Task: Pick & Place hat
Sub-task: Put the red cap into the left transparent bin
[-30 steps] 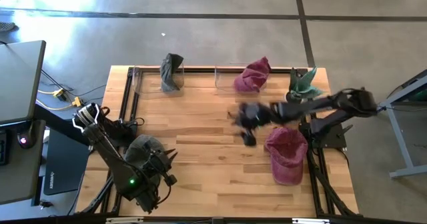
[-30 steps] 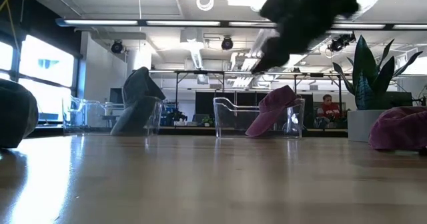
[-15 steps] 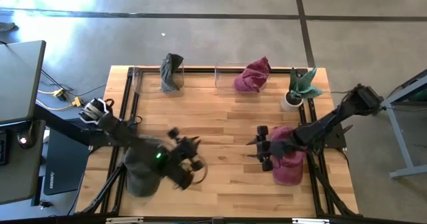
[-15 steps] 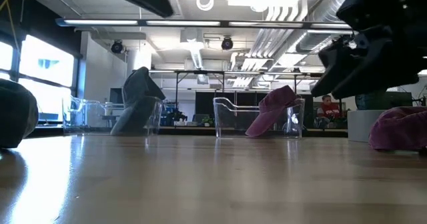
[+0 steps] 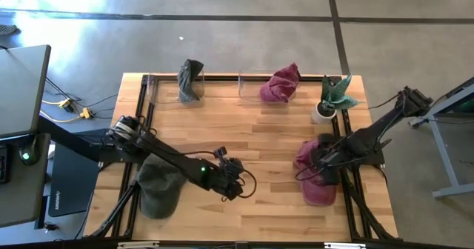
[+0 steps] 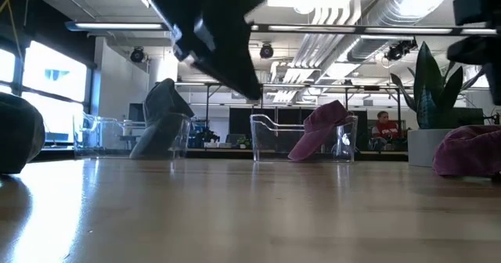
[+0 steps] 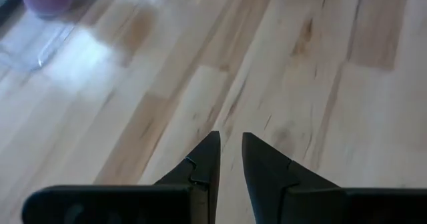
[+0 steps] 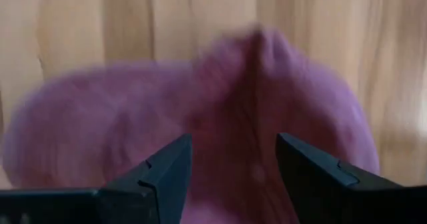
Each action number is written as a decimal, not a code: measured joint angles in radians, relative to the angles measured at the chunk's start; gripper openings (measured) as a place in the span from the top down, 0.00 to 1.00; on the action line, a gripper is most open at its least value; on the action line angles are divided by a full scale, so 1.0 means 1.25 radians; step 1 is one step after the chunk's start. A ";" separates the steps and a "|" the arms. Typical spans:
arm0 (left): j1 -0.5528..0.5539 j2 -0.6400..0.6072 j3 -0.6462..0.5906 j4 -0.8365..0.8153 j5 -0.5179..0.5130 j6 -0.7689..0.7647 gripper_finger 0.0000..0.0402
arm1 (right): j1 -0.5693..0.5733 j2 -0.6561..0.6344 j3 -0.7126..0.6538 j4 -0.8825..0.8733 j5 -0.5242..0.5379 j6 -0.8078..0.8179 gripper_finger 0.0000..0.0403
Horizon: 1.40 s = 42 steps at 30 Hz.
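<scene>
A maroon hat (image 5: pixel 320 181) lies crown up on the wooden table near its right edge; the low view shows it as a maroon mound (image 6: pixel 470 149). My right gripper (image 5: pixel 314 162) hangs open over it, pointing steeply down, and the hat (image 8: pixel 233 111) shows beyond its spread fingers (image 8: pixel 233 147). I see no touch. A grey-green hat (image 5: pixel 158 187) rests on the table near the left front corner. My left gripper (image 5: pixel 237 181) is above bare wood near the table's middle. Its fingers (image 7: pixel 230 147) are a narrow gap apart, with nothing between them.
Two clear bins stand along the far edge. The left bin (image 5: pixel 159 92) holds a grey hat (image 5: pixel 190 81), and the other bin (image 5: pixel 250 87) holds a maroon hat (image 5: pixel 281 84). A potted plant (image 5: pixel 333 97) stands at the far right. Bare wood lies between the two arms.
My left gripper has swung from over the grey-green hat at the near left toward the table's middle, sinking to about half its height. My right gripper has pulled back from the table's middle toward the right edge, tipped downward, and now hangs over the maroon hat.
</scene>
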 joint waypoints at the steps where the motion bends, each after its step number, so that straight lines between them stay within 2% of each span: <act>1: -0.001 0.008 -0.001 -0.001 0.001 -0.001 0.85 | 0.000 -0.006 0.001 -0.032 -0.001 0.018 0.47; 4: -0.005 0.046 0.003 0.065 0.025 -0.002 0.85 | -0.003 -0.015 -0.032 -0.055 -0.016 0.036 0.47; 7: -0.010 0.075 -0.003 0.078 0.052 0.031 0.85 | -0.017 0.002 -0.087 -0.018 -0.052 0.019 0.48; 10: -0.011 0.092 0.002 0.118 0.084 0.053 0.85 | -0.028 0.029 -0.132 0.047 -0.024 0.012 0.48; 16: -0.011 0.095 0.000 0.128 0.091 0.060 0.85 | -0.069 0.122 -0.168 0.079 -0.011 0.055 0.54; 20: -0.011 0.095 0.000 0.134 0.088 0.060 0.85 | -0.095 0.190 -0.173 0.100 -0.025 0.033 0.65; 24: -0.011 0.095 0.000 0.133 0.088 0.060 0.85 | -0.106 0.221 -0.153 0.129 -0.037 0.006 0.87; 26: -0.011 0.095 0.000 0.133 0.096 0.066 0.85 | -0.106 0.219 -0.125 0.138 -0.036 -0.017 0.96; 32: -0.024 0.082 -0.001 0.043 0.133 0.096 0.85 | -0.106 0.194 0.055 0.126 0.008 -0.114 0.95; 35: -0.044 0.064 0.015 -0.026 0.091 0.065 0.85 | -0.106 0.188 0.170 0.106 0.066 -0.192 0.99; 40: -0.089 0.060 0.060 -0.206 -0.027 -0.023 0.85 | -0.129 0.187 0.328 0.081 0.271 -0.262 0.99; 42: -0.106 0.054 0.070 -0.242 -0.072 -0.059 0.85 | -0.143 0.185 0.347 0.082 0.266 -0.325 0.99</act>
